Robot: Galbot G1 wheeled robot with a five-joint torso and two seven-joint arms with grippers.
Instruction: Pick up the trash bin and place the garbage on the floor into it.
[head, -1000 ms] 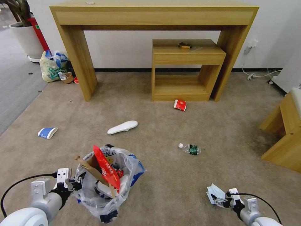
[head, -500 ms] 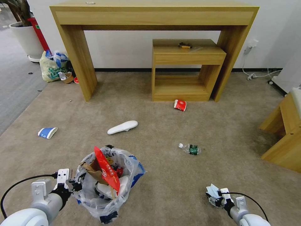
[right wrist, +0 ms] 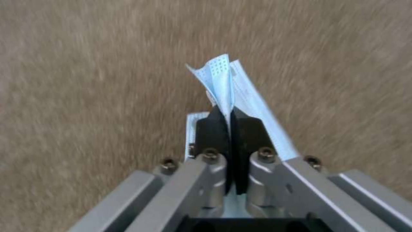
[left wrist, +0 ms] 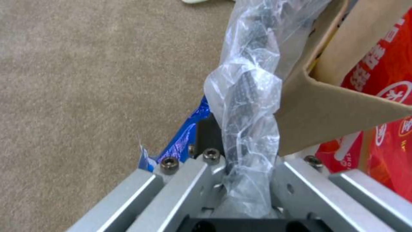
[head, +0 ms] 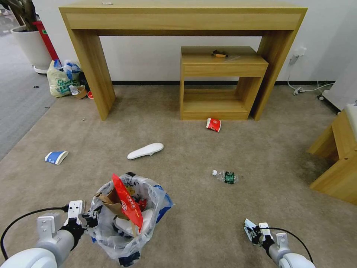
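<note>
The trash bin (head: pixel 126 223), black with a crinkly clear liner, stands on the beige floor (head: pixel 193 208) at the near left, stuffed with cardboard and a red wrapper (head: pixel 128 203). My left gripper (head: pixel 90 219) is shut on its bag-covered rim (left wrist: pixel 242 96), and the left wrist view shows my left gripper (left wrist: pixel 240 154) pinching the plastic. At the near right, my right gripper (head: pixel 253 233) is shut on a pale blue face mask (right wrist: pixel 221 83), held just above the carpet. Garbage on the floor: a white insole (head: pixel 145 150), a plastic bottle (head: pixel 225 176), a red paper cup, a blue-white cup (head: pixel 56 157).
A tall wooden console table (head: pixel 182 18) stands at the wall with a small wooden table (head: pixel 219 82) under it. A yellowish-green tied bag (head: pixel 63 80) and a plant pot (head: pixel 29 46) stand at the back left. Wooden furniture (head: pixel 336 160) is at the right.
My right gripper has moved lower and closed on the mask. The cardboard sticking out of the bin has sunk in. The left gripper has kept its hold.
</note>
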